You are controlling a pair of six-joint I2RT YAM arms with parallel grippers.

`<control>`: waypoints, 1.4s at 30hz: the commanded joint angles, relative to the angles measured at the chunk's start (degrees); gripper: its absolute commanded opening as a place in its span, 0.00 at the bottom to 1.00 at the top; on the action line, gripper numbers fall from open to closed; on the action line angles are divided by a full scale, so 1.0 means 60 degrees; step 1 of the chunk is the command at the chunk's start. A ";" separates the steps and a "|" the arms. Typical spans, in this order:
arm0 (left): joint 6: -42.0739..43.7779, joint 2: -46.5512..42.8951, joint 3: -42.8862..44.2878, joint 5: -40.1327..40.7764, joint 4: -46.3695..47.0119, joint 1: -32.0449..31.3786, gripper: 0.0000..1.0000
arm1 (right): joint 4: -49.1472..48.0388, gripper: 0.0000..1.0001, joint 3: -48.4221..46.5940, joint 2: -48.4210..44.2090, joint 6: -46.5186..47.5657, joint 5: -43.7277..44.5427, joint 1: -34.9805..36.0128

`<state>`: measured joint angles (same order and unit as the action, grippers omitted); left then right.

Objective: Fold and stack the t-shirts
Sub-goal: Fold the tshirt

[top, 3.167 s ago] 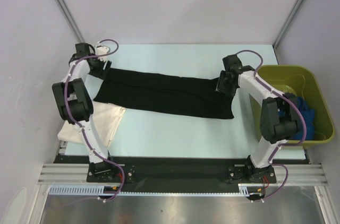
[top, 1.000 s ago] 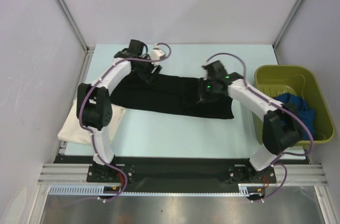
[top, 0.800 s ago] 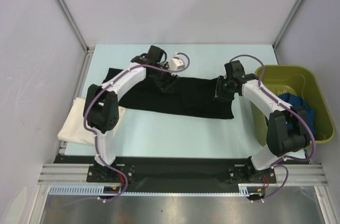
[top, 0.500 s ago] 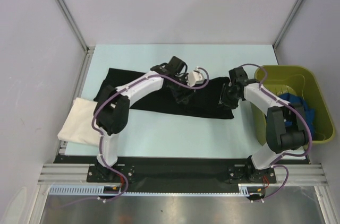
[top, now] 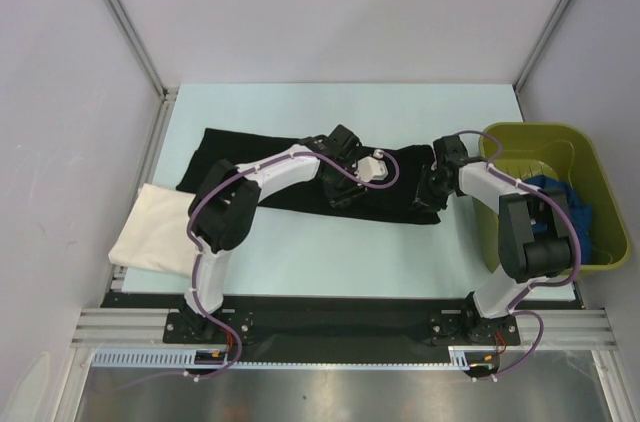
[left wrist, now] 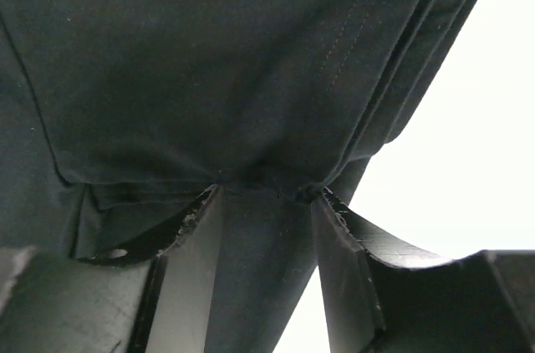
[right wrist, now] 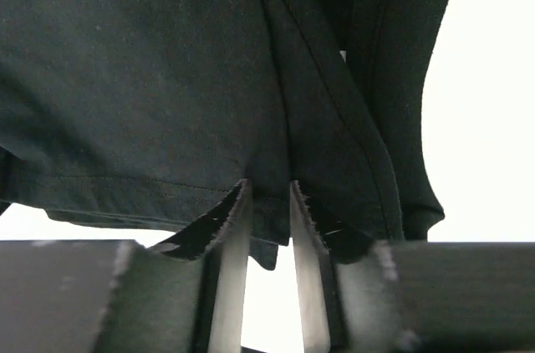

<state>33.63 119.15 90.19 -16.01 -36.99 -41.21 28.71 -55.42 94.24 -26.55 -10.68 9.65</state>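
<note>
Pale worktop (top: 300, 252): black t-shirt (top: 240, 157) lies spread just beside olive bin (top: 600, 252). Jaws of left gripper (left wrist: 259, 194) are part open over its cloth, those of right gripper (right wrist: 269, 190) narrow, closing on it. Mid-fold, I judge; next calls for lifting together and laying over evenly.

I count three t-shirts: one black t-shirt (top: 225, 147), one cream t-shirt (top: 150, 232) and one blue t-shirt (top: 580, 210). I see one green bin (top: 535, 129) and one table (top: 350, 252). I have two arms and two grippers: one left gripper (left wrist: 261, 194) and one right gripper (right wrist: 269, 187).
</note>
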 commanded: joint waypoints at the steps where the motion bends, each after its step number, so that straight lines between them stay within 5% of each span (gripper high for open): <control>1: 0.0153 -0.0113 0.0319 -0.0070 -0.0206 0.0013 0.51 | -0.0347 0.27 0.0037 -0.0047 -0.0190 -0.0213 -0.0099; 12: -0.0097 -0.0215 0.1110 -0.0848 -0.0939 0.0218 0.57 | 0.0078 0.00 -0.0021 -0.0808 -0.0205 0.0036 -0.0129; 21: 0.0064 -0.0083 0.0833 -0.0320 -0.0529 0.0204 0.34 | 0.0239 0.00 -0.0139 -0.0984 -0.0132 0.0051 -0.0114; 28: -0.0096 -0.0069 0.0817 -0.0641 -0.0558 0.0204 0.02 | 0.0313 0.00 -0.0358 -0.1043 -0.0175 0.0036 -0.0129; 33: 0.0473 -0.0069 0.0759 -0.1111 -0.1084 0.0116 0.46 | 0.0298 0.00 -0.0329 -0.1014 -0.0161 0.0022 -0.0129; 42: 0.1397 -0.0025 0.0833 -0.1226 -0.1260 -0.0031 0.54 | 0.0225 0.00 -0.0226 -0.0955 -0.0117 -0.0066 -0.0143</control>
<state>38.00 119.15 94.67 -20.27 -43.55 -40.99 29.91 -55.59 89.97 -27.38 -11.03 9.08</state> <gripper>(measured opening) 0.535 0.011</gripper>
